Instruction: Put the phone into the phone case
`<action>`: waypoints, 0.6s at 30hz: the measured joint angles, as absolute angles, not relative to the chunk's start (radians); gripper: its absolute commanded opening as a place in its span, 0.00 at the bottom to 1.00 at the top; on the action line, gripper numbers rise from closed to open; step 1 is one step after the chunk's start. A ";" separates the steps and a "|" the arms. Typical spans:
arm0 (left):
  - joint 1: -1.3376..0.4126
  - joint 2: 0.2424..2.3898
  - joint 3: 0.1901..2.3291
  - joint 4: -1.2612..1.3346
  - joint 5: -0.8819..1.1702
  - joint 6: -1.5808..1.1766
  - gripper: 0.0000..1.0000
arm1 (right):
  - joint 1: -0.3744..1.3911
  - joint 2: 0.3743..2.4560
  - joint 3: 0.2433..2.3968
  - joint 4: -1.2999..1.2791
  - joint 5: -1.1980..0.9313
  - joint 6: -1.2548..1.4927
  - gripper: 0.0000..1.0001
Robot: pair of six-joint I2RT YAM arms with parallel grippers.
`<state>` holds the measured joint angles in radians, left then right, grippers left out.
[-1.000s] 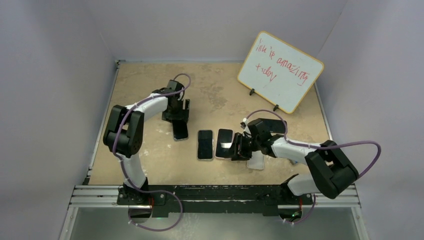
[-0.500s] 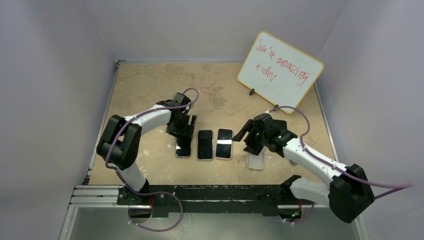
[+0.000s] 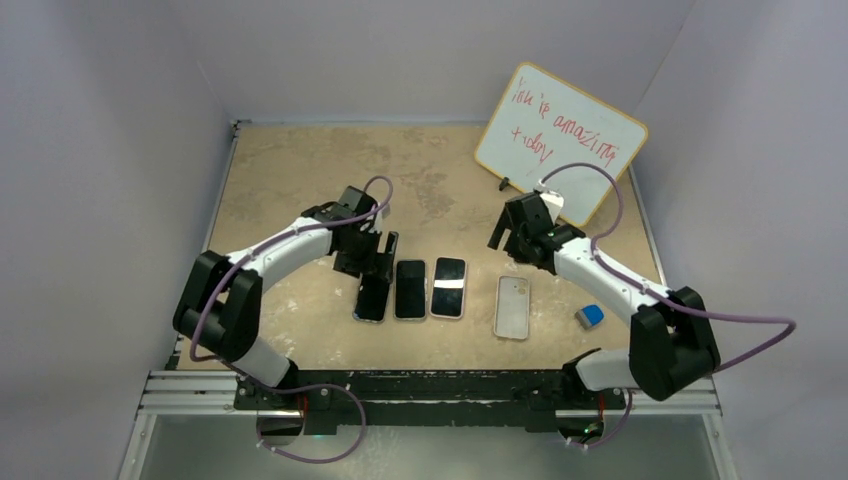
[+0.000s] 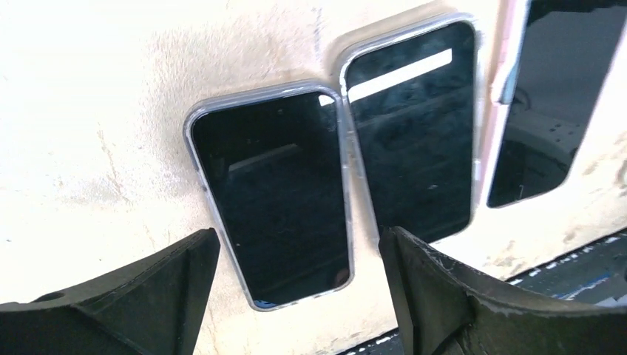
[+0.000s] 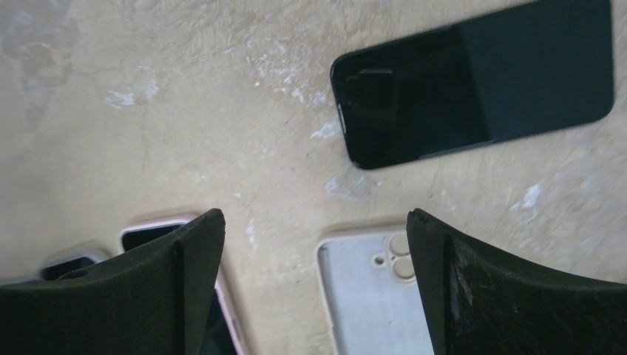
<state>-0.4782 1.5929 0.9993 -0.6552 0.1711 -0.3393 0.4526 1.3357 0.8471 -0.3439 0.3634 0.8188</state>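
Note:
Three cased phones lie side by side: one in a clear case (image 3: 372, 298) (image 4: 270, 196), a second in a clear case (image 3: 410, 289) (image 4: 410, 129), and one in a pink case (image 3: 449, 287) (image 4: 551, 96). An empty white phone case (image 3: 512, 307) (image 5: 373, 296) lies to their right, camera cutout at its far end. A bare black phone (image 5: 473, 92) lies just beyond the case; in the top view my right arm hides it. My left gripper (image 3: 380, 262) (image 4: 296, 296) is open, over the leftmost phone. My right gripper (image 3: 510, 232) (image 5: 314, 285) is open and empty, above the table behind the case.
A whiteboard (image 3: 560, 142) with red writing stands at the back right. A small blue object (image 3: 591, 317) lies right of the white case. Grey walls close in the left, back and right sides.
My left gripper slid the leftmost cased phone nearer and right, into line with the other two. My right arm swung up and back from the pink-cased phone, uncovering the white case.

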 measured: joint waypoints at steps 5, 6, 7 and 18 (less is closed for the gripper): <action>-0.478 1.485 0.978 -0.589 0.196 -0.329 0.94 | 0.421 1.385 0.910 -0.336 0.339 0.501 0.84; -0.478 1.460 0.968 -0.576 0.203 -0.328 0.95 | 0.417 1.385 0.918 -0.328 0.323 0.416 0.85; -0.478 1.442 0.961 -0.570 0.209 -0.326 0.95 | 0.417 1.385 0.923 -0.320 0.316 0.339 0.86; -0.478 1.322 0.934 -0.535 0.212 -0.318 0.99 | 0.394 1.489 0.932 -0.379 0.151 -0.294 0.86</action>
<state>-0.4782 1.3216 0.9340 -0.5346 0.2123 -0.3176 0.3943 1.4895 0.9321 -0.3794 0.1513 -0.2935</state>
